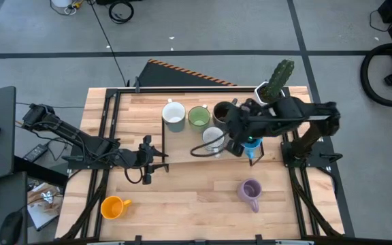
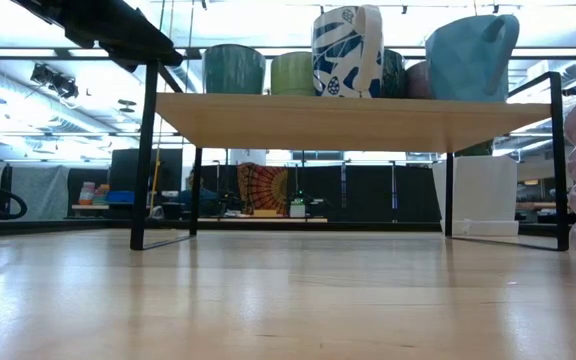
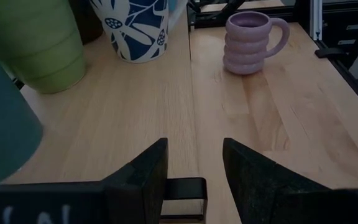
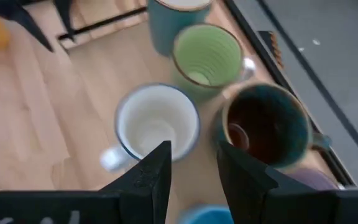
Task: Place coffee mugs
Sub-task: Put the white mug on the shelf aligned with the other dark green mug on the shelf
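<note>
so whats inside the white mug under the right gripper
Nothing visible: the white mug shows a bare pale interior in the right wrist view. The right gripper, fingers apart above it, covers a bit of the near rim.

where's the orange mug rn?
High view: the orange mug sits alone at the table's near-left corner, apart from the shelf's mugs, with the left gripper its nearest neighbour.

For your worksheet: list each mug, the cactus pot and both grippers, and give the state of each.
orange mug: upright, alone.
lavender mug: upright, apart.
green mug: upright, empty.
white mug: upright, empty.
dark mug: upright.
cactus pot: upright.
left gripper: open, empty.
right gripper: open, above the mugs.
</note>
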`<state>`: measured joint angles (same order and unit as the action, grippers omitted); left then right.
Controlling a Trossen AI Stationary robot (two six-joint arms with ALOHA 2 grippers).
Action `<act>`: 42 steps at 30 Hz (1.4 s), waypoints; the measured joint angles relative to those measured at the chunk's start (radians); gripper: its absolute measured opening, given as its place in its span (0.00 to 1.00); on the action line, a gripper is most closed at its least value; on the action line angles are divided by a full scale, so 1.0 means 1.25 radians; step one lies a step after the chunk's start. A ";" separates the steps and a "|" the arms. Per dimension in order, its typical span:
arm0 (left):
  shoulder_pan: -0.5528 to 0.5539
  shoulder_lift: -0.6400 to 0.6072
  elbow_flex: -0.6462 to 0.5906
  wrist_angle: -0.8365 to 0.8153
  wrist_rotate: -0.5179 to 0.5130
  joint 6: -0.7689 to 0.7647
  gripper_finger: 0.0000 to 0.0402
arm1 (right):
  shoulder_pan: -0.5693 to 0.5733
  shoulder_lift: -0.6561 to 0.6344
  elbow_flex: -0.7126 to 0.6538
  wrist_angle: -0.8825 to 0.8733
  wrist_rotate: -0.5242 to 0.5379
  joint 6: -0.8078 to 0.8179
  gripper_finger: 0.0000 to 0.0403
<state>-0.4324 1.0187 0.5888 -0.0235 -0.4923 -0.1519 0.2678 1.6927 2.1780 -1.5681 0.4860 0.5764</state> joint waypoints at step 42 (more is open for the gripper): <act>0.137 0.155 0.121 0.169 0.064 0.093 0.40 | 0.032 -0.041 -0.239 0.258 -0.031 -0.059 0.29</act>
<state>-0.2606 1.2126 0.7403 0.1876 -0.4123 -0.0353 0.3077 1.6421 1.8793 -1.2453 0.4471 0.5022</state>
